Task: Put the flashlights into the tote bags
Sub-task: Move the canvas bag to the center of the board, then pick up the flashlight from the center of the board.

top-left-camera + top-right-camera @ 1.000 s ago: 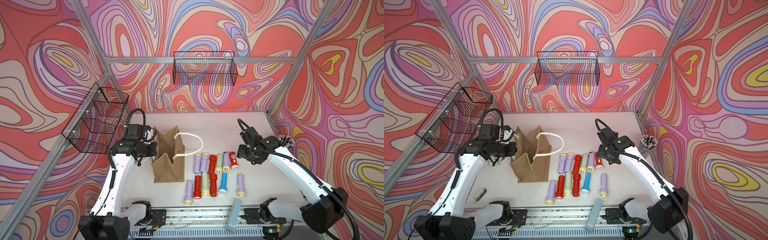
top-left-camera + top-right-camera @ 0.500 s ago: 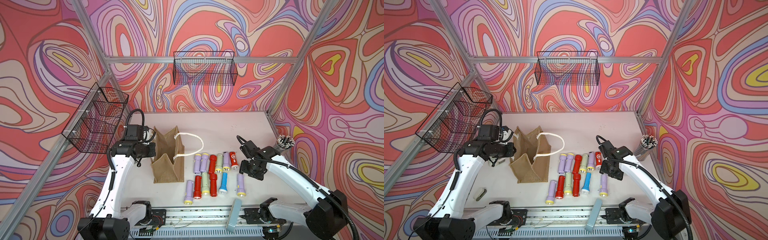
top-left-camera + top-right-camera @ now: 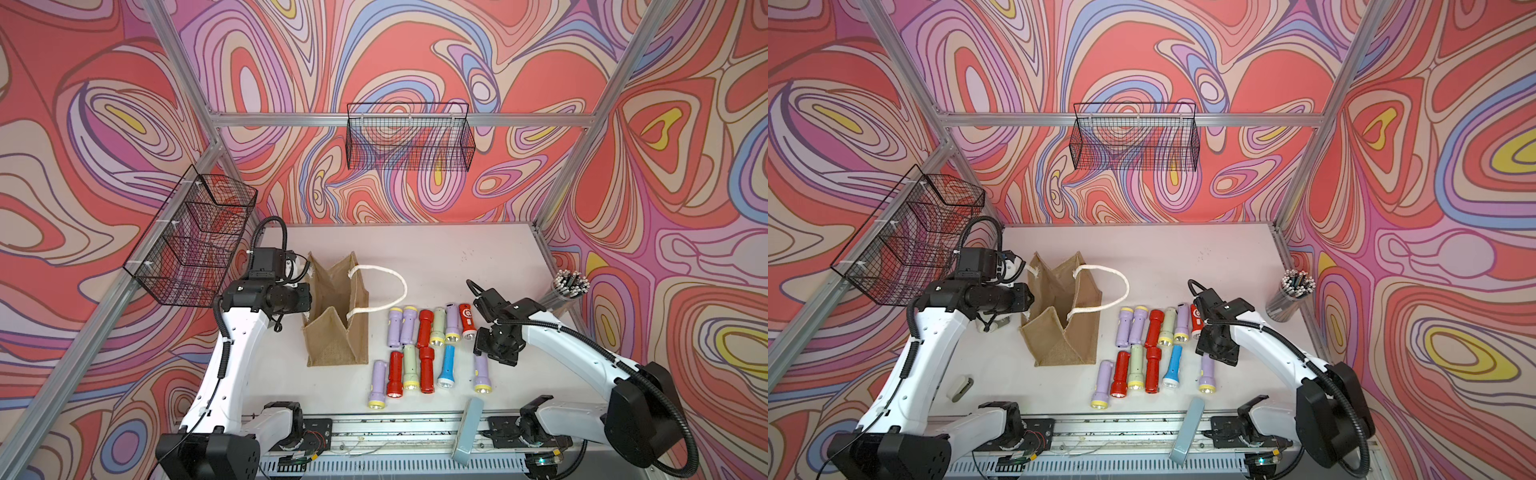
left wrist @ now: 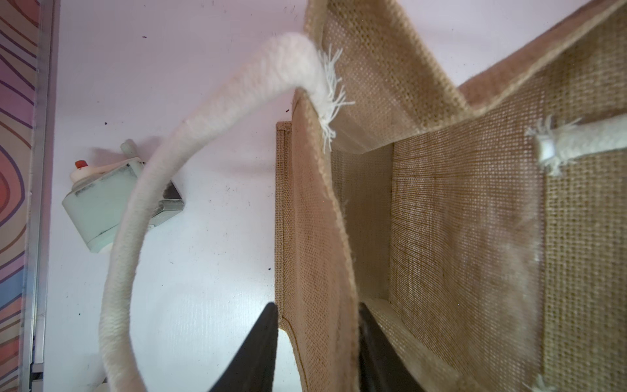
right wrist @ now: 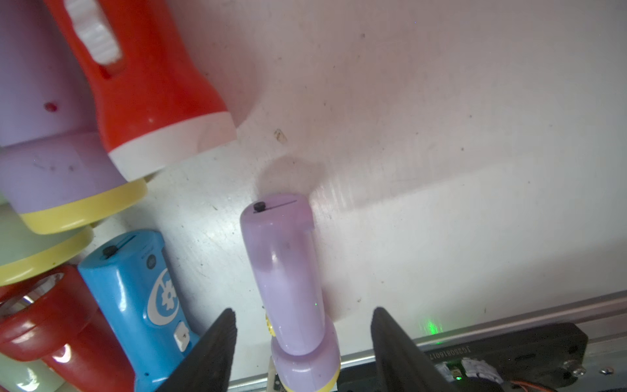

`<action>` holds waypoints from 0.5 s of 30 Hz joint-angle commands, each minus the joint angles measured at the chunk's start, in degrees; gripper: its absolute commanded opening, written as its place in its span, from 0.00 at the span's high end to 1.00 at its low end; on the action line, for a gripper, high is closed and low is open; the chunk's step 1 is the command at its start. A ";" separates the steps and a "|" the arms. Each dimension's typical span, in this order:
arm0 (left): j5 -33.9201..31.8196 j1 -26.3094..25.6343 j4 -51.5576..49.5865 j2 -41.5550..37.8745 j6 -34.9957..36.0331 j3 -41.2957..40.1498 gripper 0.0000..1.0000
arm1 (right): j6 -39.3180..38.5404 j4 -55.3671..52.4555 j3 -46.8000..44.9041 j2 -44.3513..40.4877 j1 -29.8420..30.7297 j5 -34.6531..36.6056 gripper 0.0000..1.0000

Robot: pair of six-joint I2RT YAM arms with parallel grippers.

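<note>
I see my right gripper (image 3: 1214, 353) over a lilac flashlight (image 3: 1206, 376), two flashlight rows (image 3: 1152, 328) beside the open burlap tote bag (image 3: 1067, 340).

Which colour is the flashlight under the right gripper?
Lilac flashlight, yellow head ring; clearest in right wrist view.

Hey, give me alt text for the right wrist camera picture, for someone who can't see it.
The right pincer, open, straddles a lilac flashlight lying on the white table, its black fingers clear of it on both sides. Close by lie a blue flashlight and a red flashlight with a white head ring.
</note>
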 commanded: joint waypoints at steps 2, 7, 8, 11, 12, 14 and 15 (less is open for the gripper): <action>1.13 0.79 -0.65 0.48 -1.67 2.41 0.59 | -0.49 2.54 -1.02 1.77 1.32 0.49 0.34; 2.31 0.89 -1.65 0.53 -1.68 3.54 0.59 | 0.12 4.52 -2.08 3.06 1.42 1.97 0.35; 2.46 0.89 -1.70 0.26 -1.68 3.48 0.58 | 0.15 5.26 -2.37 3.46 1.44 1.86 0.36; 2.74 0.89 -1.18 -1.07 -1.68 2.81 0.56 | -0.09 6.65 -2.77 5.00 1.42 1.96 0.36; 2.89 0.90 -0.81 -1.41 -1.70 2.55 0.56 | -0.34 6.84 -2.85 5.49 1.42 2.10 0.37; 2.94 0.89 -0.47 -1.94 -1.85 2.39 0.55 | -0.88 7.56 -2.97 6.39 1.42 2.36 0.37; 2.94 0.89 -0.47 -2.01 -1.93 2.40 0.55 | -0.86 7.72 -3.01 6.78 1.42 2.35 0.37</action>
